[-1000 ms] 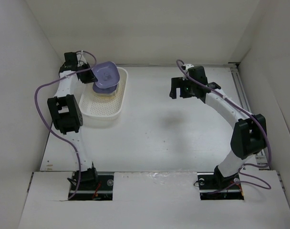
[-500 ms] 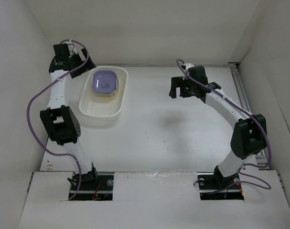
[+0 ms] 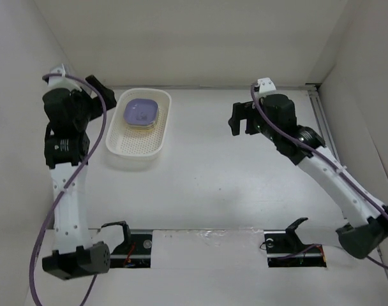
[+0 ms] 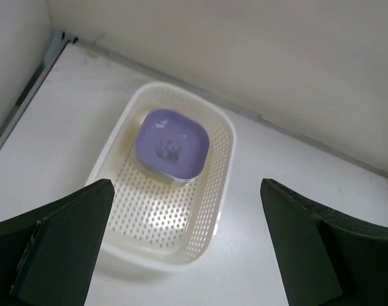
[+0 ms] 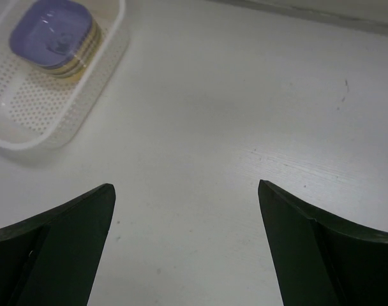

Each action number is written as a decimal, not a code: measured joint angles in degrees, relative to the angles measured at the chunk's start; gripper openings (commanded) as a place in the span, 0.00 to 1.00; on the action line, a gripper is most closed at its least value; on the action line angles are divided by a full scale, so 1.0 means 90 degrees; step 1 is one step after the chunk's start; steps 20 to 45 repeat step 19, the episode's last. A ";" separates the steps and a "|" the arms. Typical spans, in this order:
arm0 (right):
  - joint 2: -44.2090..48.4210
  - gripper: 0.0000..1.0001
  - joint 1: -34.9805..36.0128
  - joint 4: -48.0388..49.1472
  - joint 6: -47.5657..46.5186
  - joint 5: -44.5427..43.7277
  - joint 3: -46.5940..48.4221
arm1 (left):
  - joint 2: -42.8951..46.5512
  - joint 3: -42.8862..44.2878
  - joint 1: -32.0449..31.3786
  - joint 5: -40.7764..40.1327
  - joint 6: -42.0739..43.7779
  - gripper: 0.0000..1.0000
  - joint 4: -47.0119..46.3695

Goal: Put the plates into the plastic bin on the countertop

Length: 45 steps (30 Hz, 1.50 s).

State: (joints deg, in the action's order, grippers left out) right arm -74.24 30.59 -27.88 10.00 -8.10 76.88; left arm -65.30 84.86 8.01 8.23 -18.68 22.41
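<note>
A stack of plates (image 3: 141, 113) with a lavender one on top lies at the far end of the white plastic bin (image 3: 135, 153), which stands at the back left of the countertop (image 3: 213, 178). My left gripper (image 3: 101, 90) is open and empty, raised to the left of the bin. In the left wrist view the lavender plate (image 4: 171, 145) lies well below, inside the bin (image 4: 157, 220), with the left gripper (image 4: 187, 185) wide apart above the bin's near end. My right gripper (image 3: 240, 124) hangs open and empty over bare countertop (image 5: 245, 95), far right of the bin (image 5: 28, 108) and plates (image 5: 52, 33).
White walls close in the back and both sides. A metal rail (image 3: 321, 121) runs along the right edge of the table. Both arm bases sit at the near edge.
My left gripper opened and let the lavender plate drop onto the stack in the bin, then drew back up and to the left. The right arm has stretched out, its elbow lower right.
</note>
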 measured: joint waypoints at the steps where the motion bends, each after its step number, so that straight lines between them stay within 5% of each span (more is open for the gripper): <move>1: 0.0306 0.99 0.0209 -0.0104 0.0007 -0.0223 0.0029 | 0.0340 -0.0432 0.0000 -0.0083 -0.0044 0.99 0.0010; 11: 0.2577 0.99 0.1406 -0.1132 0.0078 -0.2006 -0.0051 | 0.3582 -0.4058 0.0000 -0.0308 -0.0486 0.99 -0.0199; 19: 0.3551 0.99 0.1406 -0.1775 0.0087 -0.2582 -0.0602 | 0.3606 -0.4061 0.0000 -0.0364 -0.0539 0.99 -0.0333; 45: 0.3551 0.99 0.1406 -0.1775 0.0087 -0.2582 -0.0602 | 0.3606 -0.4061 0.0000 -0.0364 -0.0539 0.99 -0.0333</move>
